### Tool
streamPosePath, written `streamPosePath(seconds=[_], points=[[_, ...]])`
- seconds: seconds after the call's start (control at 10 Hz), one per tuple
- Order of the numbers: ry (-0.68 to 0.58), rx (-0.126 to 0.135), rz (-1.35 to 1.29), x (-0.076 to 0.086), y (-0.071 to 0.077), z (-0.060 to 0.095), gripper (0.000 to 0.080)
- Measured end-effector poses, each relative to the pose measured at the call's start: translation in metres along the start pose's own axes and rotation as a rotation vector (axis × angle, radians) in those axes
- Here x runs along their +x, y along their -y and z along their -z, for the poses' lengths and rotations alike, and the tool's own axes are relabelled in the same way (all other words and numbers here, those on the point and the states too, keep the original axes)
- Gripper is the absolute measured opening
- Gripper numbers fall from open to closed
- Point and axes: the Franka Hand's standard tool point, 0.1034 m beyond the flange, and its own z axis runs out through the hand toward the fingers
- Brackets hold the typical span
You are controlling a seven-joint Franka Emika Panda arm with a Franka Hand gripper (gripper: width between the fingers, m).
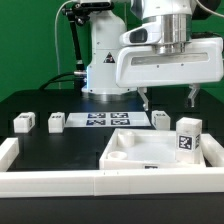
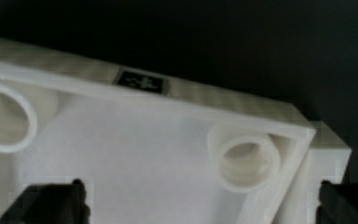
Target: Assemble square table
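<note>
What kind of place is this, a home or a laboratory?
Probably a robotics laboratory bench: an open gripper hangs over a black table holding the marker board, tagged white legs and the square table slab.

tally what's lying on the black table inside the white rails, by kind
square tabletop: 1
legs: 4
marker board: 1
total: 6
</note>
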Motion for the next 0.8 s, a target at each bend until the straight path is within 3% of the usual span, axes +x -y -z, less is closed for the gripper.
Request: streamPosePath(seconds=[0.8], points=[[0.054, -0.006, 0.008, -0.039, -0.003, -0.008, 0.0649]])
